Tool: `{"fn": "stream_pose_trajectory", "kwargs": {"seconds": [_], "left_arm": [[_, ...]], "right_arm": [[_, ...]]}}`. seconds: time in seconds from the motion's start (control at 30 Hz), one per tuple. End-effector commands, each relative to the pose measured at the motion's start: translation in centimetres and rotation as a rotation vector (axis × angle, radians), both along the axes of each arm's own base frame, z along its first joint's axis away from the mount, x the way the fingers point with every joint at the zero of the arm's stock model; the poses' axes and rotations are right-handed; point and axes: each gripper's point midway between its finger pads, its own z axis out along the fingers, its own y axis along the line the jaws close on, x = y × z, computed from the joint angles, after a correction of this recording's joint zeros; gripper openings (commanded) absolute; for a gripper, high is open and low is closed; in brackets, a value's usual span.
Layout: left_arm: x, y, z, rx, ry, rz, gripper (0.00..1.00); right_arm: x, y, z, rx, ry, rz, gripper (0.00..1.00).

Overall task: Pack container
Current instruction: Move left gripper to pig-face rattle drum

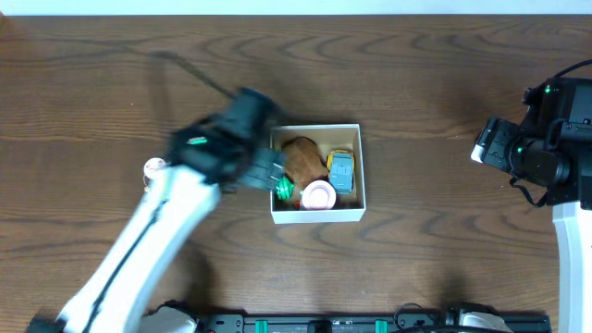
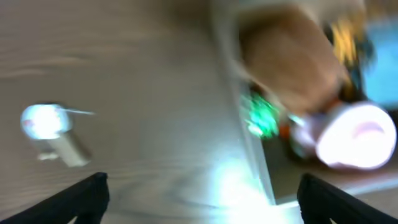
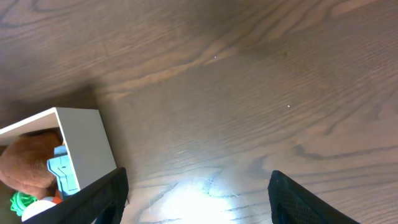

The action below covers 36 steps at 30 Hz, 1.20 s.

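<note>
The container (image 1: 351, 211), a white-walled square box, sits at the table's middle. It holds a brown plush toy (image 1: 302, 157), a blue toy (image 1: 341, 172), a pink-white round toy (image 1: 318, 195) and a green toy (image 1: 283, 190). A small white-and-pink toy (image 1: 154, 167) lies on the table left of the box; it also shows in the left wrist view (image 2: 43, 121). My left gripper (image 2: 200, 198) is open and empty, over the box's left wall (image 2: 245, 124), blurred by motion. My right gripper (image 3: 198, 196) is open and empty, above bare table right of the box (image 3: 87, 143).
The right arm (image 1: 546, 153) stands at the table's right edge. A black rail with equipment (image 1: 370, 324) runs along the front edge.
</note>
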Motion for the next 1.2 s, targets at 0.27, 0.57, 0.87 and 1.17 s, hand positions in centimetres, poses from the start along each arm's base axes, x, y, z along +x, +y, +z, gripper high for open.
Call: {"fn": "stream_pose_trajectory", "kwargs": {"seconds": [0.27,0.57,0.87,1.17], "left_arm": [[-2.8,18.7,5.9,0.009,-0.184,0.628,0.98],[1.0,21.2,-2.1,0.018,0.075,0.553,0.98],[2.3,20.0,-11.0,-0.078,0.348,0.522,0.98],[1.8,19.0,-16.5,-0.131,0.520,0.510,0.98]], "right_arm": [[0.0,-0.1,0.1,-0.006,0.001,0.012,0.74],[0.0,-0.1,0.1,-0.007,0.001,0.012,0.76],[0.0,-0.1,0.1,-0.010,0.000,0.017,0.77],[0.0,-0.1,0.1,-0.011,-0.001,0.018,0.78]]}}
